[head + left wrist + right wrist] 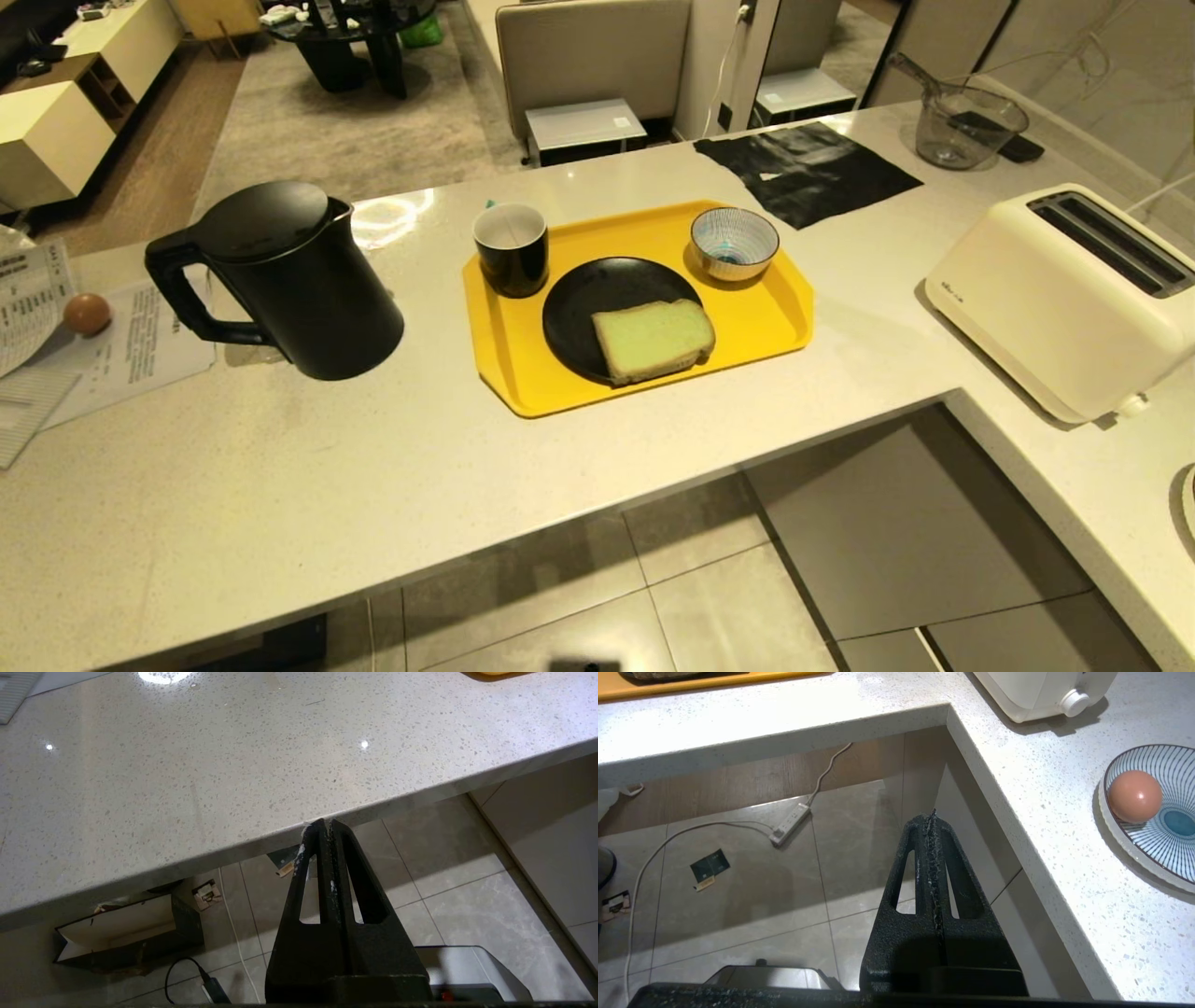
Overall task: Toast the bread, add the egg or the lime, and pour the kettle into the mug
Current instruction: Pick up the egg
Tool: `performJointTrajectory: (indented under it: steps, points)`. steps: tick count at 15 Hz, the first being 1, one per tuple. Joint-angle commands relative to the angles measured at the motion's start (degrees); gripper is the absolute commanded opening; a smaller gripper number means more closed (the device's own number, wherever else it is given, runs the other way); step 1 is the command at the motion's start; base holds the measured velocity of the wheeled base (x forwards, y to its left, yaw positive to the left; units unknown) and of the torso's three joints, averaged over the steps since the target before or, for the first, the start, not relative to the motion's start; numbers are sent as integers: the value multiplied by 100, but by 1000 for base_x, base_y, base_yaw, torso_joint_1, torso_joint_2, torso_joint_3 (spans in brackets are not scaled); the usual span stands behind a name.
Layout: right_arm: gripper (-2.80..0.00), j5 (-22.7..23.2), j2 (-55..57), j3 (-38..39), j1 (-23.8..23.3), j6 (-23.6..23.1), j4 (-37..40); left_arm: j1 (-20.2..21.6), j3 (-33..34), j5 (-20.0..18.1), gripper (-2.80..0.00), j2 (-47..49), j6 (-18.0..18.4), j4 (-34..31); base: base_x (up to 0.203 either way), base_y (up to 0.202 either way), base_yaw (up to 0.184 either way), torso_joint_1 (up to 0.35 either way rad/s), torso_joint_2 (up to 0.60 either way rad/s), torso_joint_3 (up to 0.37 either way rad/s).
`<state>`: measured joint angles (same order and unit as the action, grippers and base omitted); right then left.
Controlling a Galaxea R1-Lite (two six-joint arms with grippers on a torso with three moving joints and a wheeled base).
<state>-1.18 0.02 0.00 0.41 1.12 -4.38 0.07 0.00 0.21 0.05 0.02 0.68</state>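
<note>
Hanging above and just outside the tabletop (233,765) edge, your left gripper (325,828) and right gripper (932,819) are both clenched on nothing, parked because no step is under way; well beyond them the bread (653,340) lies on a black plate (583,299) on the yellow tray (775,317), staged for the toaster (1055,299); mug (511,248) beside it, kettle (280,280) further off; 1 egg (1134,796) sits in a striped dish (1164,854) near your right gripper.

Black textured triangular grippers, slotted cut-outs
</note>
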Motion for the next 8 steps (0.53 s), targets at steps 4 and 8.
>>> performJointTrajectory:
  steps: [4, 8]
  points:
    - [-280, -5, 12, 155, 2, 10, -2, 10, 0, 5, -280, 4, -2, 2, -168, 0, -2, 3, 5, 1]
    - [-280, -5, 6, 158, 2, 2, -2, 6, 0, 1, -280, 4, -2, 2, -32, 0, -1, -1, 1, 2]
